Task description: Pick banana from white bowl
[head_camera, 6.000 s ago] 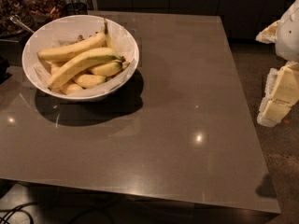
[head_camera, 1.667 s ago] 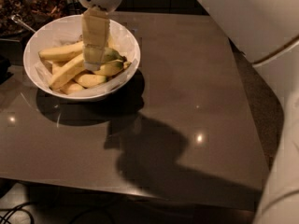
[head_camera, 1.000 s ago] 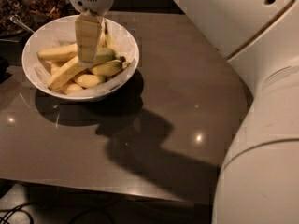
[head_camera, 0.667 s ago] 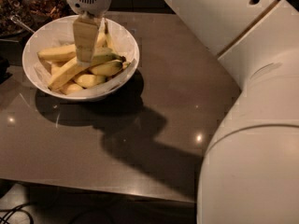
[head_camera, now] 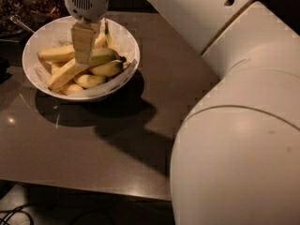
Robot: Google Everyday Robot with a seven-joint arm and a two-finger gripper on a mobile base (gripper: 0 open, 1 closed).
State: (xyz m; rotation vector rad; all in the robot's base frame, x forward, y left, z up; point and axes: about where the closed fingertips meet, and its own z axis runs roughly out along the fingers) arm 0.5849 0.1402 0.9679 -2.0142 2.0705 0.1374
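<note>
The white bowl [head_camera: 123, 35] stands on the far left part of the dark table [head_camera: 93, 144]. It holds several yellow bananas; a long banana [head_camera: 104, 56] lies across the top of the pile, with others [head_camera: 107, 69] under it. My gripper [head_camera: 83, 60] hangs straight down into the bowl from its white wrist [head_camera: 86, 1]. Its tip is at the long banana's middle. The bananas behind it are partly hidden.
A dark dish with a spoon [head_camera: 21, 25] sits behind the bowl at the far left. My white arm [head_camera: 234, 125] fills the right side and hides that part of the table. The table's front edge [head_camera: 93, 191] runs low in view, with cables [head_camera: 14, 214] below.
The gripper came in over the bowl and went down onto the bananas, then shifted slightly left. My arm has swung closer and now covers more of the right side.
</note>
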